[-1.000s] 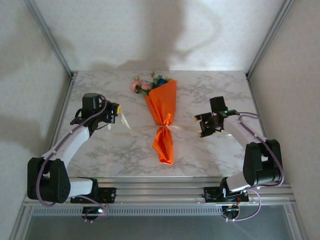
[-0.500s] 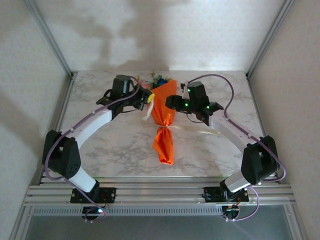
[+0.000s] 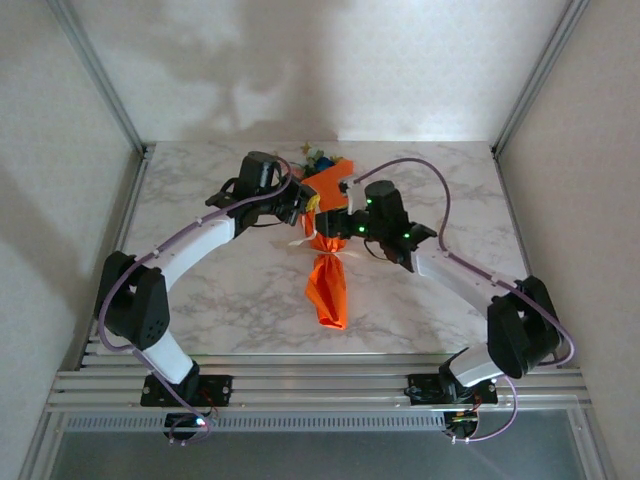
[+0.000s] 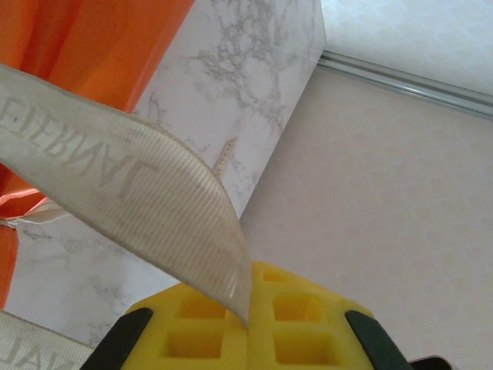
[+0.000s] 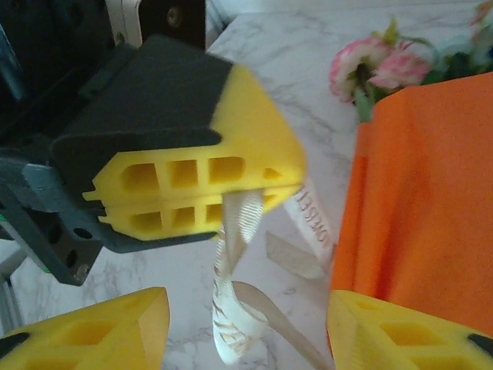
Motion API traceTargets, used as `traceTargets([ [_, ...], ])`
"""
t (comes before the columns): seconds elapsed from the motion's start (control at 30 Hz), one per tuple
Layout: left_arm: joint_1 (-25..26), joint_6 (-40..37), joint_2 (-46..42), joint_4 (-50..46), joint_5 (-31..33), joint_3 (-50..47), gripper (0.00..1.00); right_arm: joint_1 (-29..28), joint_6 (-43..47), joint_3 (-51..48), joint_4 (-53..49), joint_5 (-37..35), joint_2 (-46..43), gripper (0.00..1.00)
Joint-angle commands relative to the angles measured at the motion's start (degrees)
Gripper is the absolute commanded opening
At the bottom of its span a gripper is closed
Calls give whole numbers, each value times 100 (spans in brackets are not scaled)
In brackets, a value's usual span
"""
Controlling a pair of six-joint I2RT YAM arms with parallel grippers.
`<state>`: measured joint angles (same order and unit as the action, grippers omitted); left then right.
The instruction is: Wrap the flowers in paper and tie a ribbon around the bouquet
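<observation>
From above: seeing the bouquet lying at the middle of the surface. Running lengthwise from far edge to near edge, with flowers pointing at the far edge and the flared tail at the near one. Bringing the left gripper and right gripper just beside each other over its far half.

Left wrist: clamping the ribbon between shut yellow pads, with the strip arching toward the bouquet at left.

Right wrist: standing open, fingers wide apart, gripping nothing. Facing the left gripper's closed pads, with ribbon hanging from them and the bouquet at right.
</observation>
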<state>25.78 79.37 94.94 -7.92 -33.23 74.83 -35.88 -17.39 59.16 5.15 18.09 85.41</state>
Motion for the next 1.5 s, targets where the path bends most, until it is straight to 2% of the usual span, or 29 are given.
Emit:
traceTargets([
  [0.0,-38,-191,-76,-339,57,284,0,-34,306,426,68,108,328,56],
  [0.17,-98,-419,-178,-785,326,432,0,-29,493,453,-271,-40,231,55],
  [0.27,-169,-497,-303,-962,443,469,0,124,656,106,-586,-618,-196,59],
  [0.3,-185,-463,-360,-912,411,418,0,260,594,-31,-857,-1060,-323,59],
  [0.33,-203,-401,-427,-838,354,345,0,490,339,-114,-1269,-1566,-403,60],
  [0.43,-249,-184,-653,-637,183,95,0,1684,-994,-323,-2431,-1468,-440,52],
  [0.53,-283,-132,-905,-652,141,-41,0,2483,-2117,-463,-3651,-1909,-408,53],
  [0.73,-328,-118,-1185,-736,-43,-278,0,3469,-3501,-372,-5206,-2602,-288,61],
  [0.8,-328,-59,-1234,-664,-162,-386,0,3782,-3714,-370,-5407,-2619,-122,63],
  [0.87,-328,-11,-1275,-546,-306,-482,0,4049,-3801,-436,-5345,-2344,48,63],
  [1.0,-328,20,-1352,-570,-299,-500,0,3997,-3854,-474,-4983,-1809,226,63],
  [1.1,-319,98,-1394,-568,-263,-487,0,3877,-3989,-527,-5000,-1909,188,63],
  [1.37,-310,249,-1673,-702,-359,-823,0,4210,-3920,-618,-4806,-1812,212,63],
  [1.47,-310,273,-1695,-622,-329,-876,0,3716,-3634,-241,-4658,-1426,65,62],
])
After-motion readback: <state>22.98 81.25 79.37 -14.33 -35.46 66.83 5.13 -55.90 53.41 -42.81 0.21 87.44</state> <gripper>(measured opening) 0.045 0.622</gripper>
